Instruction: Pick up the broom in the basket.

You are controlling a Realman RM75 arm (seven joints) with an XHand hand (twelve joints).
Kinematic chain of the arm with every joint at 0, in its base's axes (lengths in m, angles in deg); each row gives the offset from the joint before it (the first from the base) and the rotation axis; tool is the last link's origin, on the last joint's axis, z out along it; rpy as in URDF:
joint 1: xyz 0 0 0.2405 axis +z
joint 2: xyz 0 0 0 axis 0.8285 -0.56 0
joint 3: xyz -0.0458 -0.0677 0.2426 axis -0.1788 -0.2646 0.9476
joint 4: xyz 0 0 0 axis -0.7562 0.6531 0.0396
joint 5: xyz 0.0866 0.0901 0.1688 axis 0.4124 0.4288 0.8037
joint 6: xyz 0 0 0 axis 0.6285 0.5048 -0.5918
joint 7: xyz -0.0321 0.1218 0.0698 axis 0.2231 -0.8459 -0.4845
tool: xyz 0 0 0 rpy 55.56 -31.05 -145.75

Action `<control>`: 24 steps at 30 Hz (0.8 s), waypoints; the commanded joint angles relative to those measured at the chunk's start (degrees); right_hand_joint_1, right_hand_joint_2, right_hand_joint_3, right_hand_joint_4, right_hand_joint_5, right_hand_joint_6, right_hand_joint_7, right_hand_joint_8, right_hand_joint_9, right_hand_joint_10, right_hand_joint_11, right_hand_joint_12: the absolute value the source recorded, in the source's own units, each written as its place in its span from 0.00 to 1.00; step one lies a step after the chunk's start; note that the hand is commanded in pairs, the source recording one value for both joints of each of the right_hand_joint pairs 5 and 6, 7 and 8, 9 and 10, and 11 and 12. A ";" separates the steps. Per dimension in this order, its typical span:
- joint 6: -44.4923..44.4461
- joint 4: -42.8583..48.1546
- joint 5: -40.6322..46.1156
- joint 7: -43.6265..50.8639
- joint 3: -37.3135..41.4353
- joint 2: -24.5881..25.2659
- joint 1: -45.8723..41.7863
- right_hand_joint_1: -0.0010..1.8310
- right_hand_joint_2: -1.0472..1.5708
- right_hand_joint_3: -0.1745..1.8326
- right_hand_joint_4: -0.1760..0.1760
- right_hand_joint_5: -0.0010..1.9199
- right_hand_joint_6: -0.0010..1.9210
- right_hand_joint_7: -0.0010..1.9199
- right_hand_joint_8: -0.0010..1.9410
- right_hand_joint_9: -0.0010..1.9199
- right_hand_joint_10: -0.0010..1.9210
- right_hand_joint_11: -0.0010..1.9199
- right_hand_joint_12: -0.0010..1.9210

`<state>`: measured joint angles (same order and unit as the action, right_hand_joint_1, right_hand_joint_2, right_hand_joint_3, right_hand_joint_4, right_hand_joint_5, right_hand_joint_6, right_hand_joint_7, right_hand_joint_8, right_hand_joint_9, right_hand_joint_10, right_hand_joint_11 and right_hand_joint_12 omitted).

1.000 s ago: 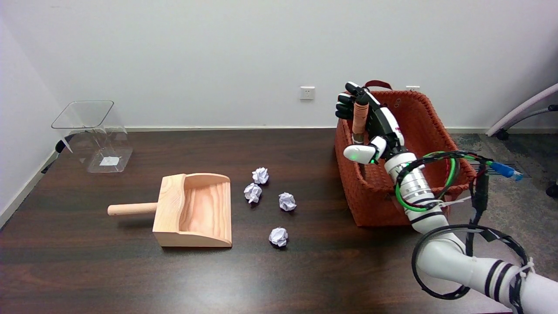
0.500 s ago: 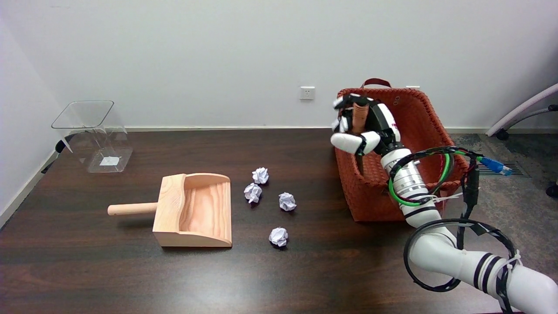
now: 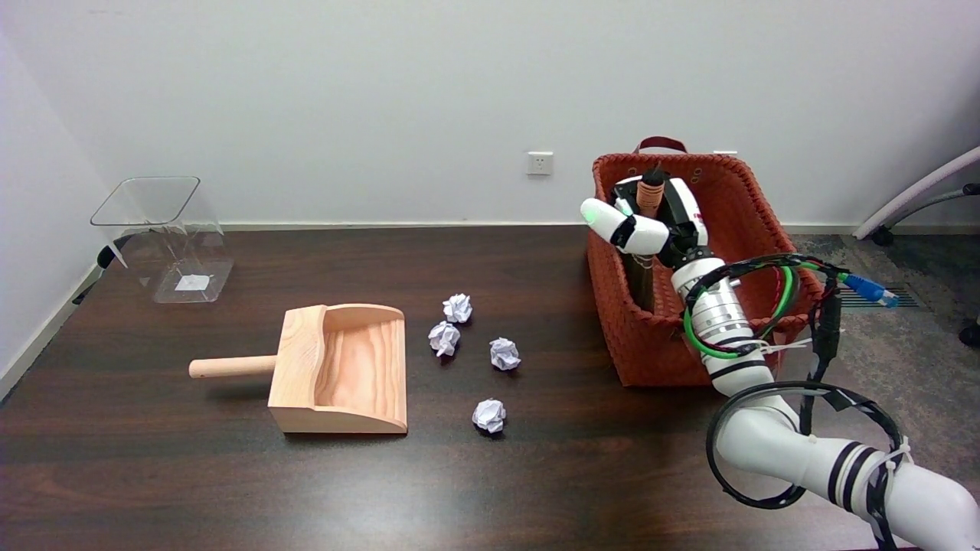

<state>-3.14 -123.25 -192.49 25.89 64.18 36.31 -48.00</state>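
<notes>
The right black-and-white robot hand (image 3: pixel 651 222) is inside the woven red-brown basket (image 3: pixel 754 229) at about three o'clock on the dark wooden table (image 3: pixel 230 474), and its fingers are wrapped around the handle of the small broom with a tan cork-like grip and dark bristles (image 3: pixel 648 200). The broom stands nearly upright within the basket's left half: its handle tip pokes out at twelve o'clock above the hand, while the dark bristle end hangs at six o'clock below it, against the basket's inner left wall. The white thumb lies across the handle on the nine o'clock side. Well apart from the basket, toward nine o'clock, sits a light wooden dustpan with a round handle (image 3: pixel 337 371), and between it and the basket lie four crumpled white paper balls (image 3: pixel 490 415). A clear plastic bin (image 3: pixel 164 237) stands at the table's ten o'clock corner.
</notes>
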 commanded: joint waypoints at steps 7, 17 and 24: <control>-0.65 -1.74 0.63 -2.36 1.40 0.23 -0.48 0.55 0.56 0.52 0.50 1.00 1.00 1.00 0.99 1.00 1.00 0.94 0.94; -0.12 -4.81 0.63 -2.36 3.55 0.39 -1.12 0.55 0.62 0.58 0.50 1.00 1.00 1.00 0.99 1.00 1.00 0.93 0.93; -0.01 -7.53 0.63 -1.88 4.47 -0.12 -1.21 0.60 0.67 0.57 0.50 1.00 1.00 1.00 0.99 1.00 1.00 0.93 0.93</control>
<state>-3.58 -126.29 -191.94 23.84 66.46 36.59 -48.70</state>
